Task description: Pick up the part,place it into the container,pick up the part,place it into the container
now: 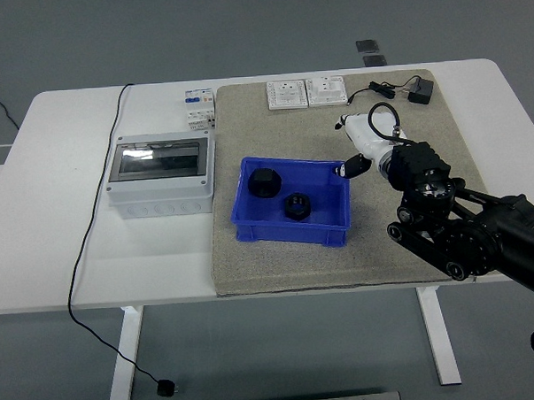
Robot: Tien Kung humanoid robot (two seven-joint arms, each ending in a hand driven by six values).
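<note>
Right hand (358, 156) hovers just right of the blue container (294, 237) on the worktop, its fingers' state I cannot tell, 2 black parts (264, 181) (296, 206) already inside, so judged best to withdraw straight without nudging the rim.

black jointed right arm (463, 231), white hand (364, 143), looped black cable (383, 124).

I can read no text anywhere: the small white breaker module with blue markings (199, 106) and the two white square wall switch plates (307, 93) carry print too small for me to make out.
</note>
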